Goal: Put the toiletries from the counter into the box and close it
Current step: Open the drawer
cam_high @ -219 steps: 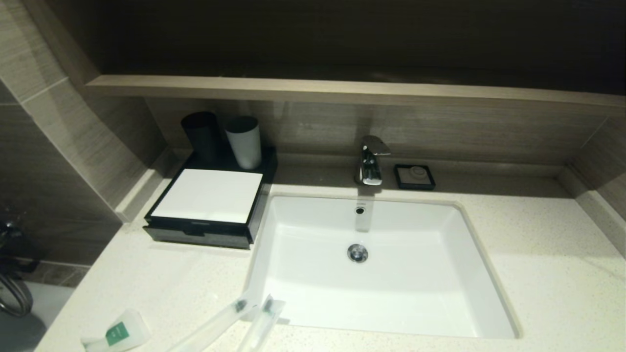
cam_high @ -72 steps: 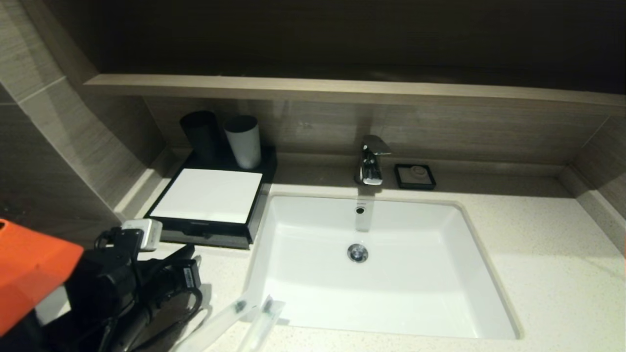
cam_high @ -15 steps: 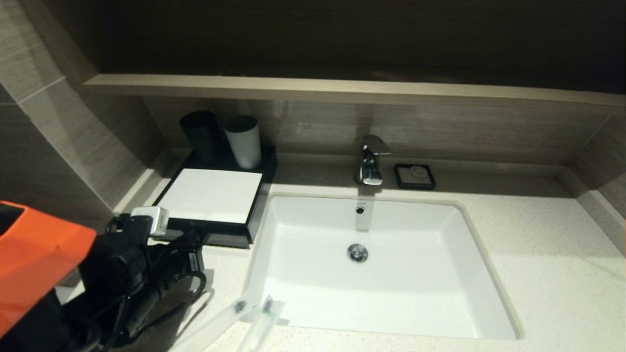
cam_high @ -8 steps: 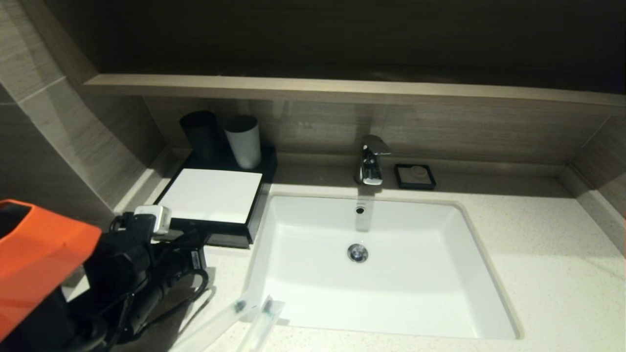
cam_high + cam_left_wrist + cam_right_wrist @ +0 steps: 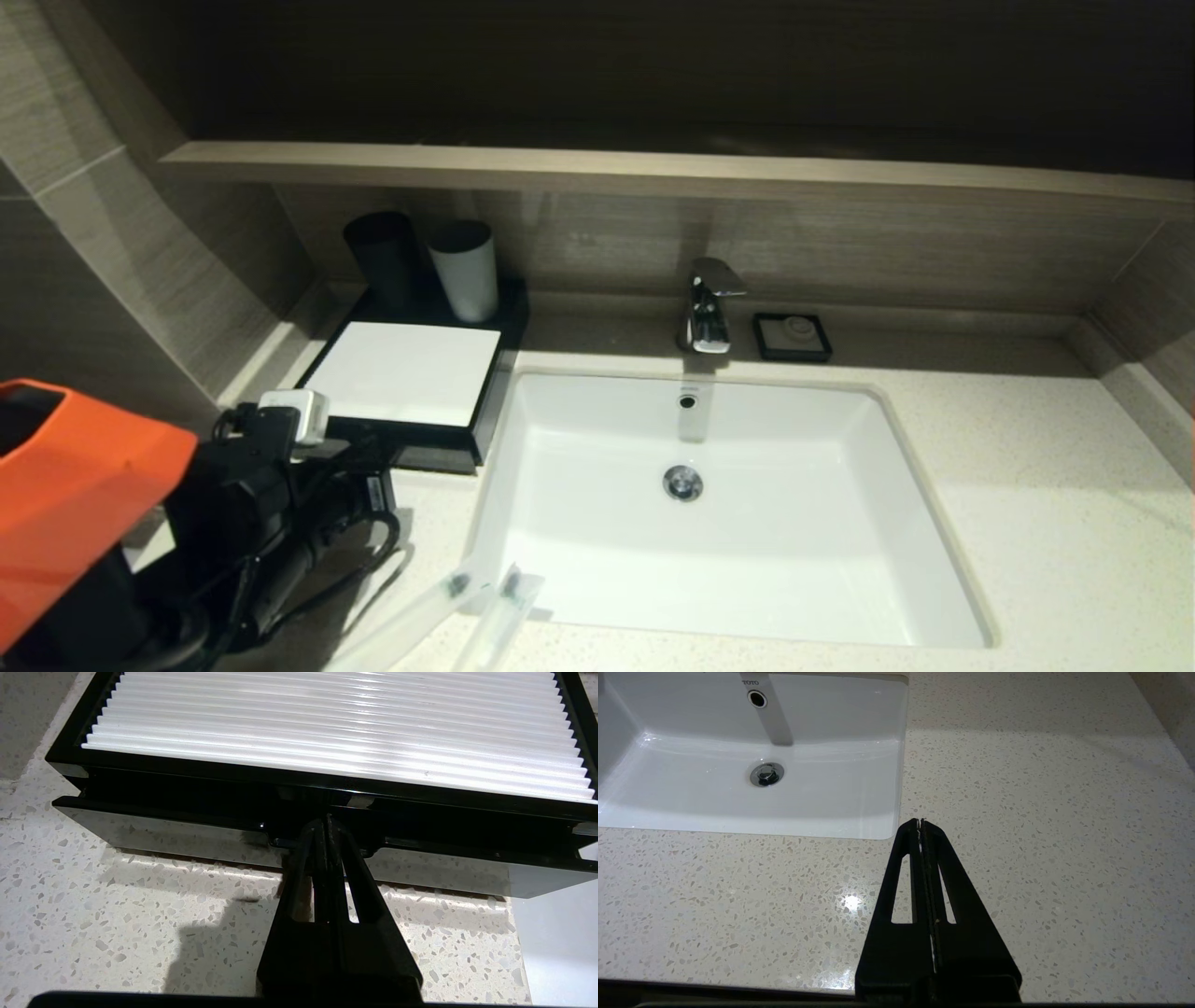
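the box (image 5: 403, 373) sits on the counter (image 5: 1046, 523) just beside the basin's (image 5: 719, 560) far corner on the robot's left, its ribbed white top panel (image 5: 336, 723) flat and its front drawer (image 5: 187, 835) standing slightly out from the frame. two clear sachets (image 5: 448, 611) lie side by side at the basin's near corner on the same side, their dark ends over the basin rim and their other ends cut off by the picture's edge. the small white packet with the green label cannot be found; the left arm (image 5: 84, 504) covers the counter beside the sachets.

the left pincer (image 5: 326, 822) is clenched, fingers pressed together, with its tips at the notch in the middle of the drawer front; whether it grips the drawer's lip or only touches it is hard to make out. in the head view the tips themselves are lost in dark cabling.

the right pincer (image 5: 920, 823) is also clenched, holding nothing, and hovers over bare counter just off the basin's near corner on the robot's right.

behind the box stand a black cup (image 5: 383, 257) and a white cup (image 5: 464, 269).
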{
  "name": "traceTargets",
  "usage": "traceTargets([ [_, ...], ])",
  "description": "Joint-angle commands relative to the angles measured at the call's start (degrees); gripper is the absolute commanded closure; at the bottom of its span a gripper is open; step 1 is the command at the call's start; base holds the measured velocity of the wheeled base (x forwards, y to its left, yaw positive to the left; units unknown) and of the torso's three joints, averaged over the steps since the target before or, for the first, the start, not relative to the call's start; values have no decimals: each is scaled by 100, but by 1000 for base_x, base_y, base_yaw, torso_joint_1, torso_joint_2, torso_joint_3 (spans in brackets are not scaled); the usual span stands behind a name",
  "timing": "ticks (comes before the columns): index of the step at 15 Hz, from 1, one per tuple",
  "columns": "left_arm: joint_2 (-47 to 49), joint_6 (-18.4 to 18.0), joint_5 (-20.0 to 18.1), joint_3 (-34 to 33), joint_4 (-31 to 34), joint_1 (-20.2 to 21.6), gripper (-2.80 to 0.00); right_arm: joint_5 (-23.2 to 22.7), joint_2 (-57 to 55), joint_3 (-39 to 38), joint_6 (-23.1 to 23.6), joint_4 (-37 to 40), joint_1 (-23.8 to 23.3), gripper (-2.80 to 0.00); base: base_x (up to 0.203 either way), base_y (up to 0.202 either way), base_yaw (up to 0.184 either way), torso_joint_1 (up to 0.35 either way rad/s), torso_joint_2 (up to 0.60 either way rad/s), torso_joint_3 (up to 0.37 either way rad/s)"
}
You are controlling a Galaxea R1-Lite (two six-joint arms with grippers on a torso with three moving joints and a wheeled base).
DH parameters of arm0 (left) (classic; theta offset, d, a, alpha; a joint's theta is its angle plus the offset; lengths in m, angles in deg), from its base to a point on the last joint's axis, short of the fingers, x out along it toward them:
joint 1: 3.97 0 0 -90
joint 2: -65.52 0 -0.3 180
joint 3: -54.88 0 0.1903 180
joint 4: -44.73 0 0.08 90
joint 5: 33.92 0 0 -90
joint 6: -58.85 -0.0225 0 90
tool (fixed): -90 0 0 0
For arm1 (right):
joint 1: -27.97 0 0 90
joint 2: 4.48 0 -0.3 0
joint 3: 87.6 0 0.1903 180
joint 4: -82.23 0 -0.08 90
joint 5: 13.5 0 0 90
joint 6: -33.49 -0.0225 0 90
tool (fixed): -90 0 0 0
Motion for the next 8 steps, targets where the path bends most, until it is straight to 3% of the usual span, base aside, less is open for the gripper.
traceTargets([
  [1,54,5,12,12,-51,0,0,2,-5,-1,-1,2,1,0,0,0,0,0,0,0],
  [8,94,5,12,67,-51,0,0,2,-5,-1,-1,2,1,0,0,0,0,0,0,0],
])
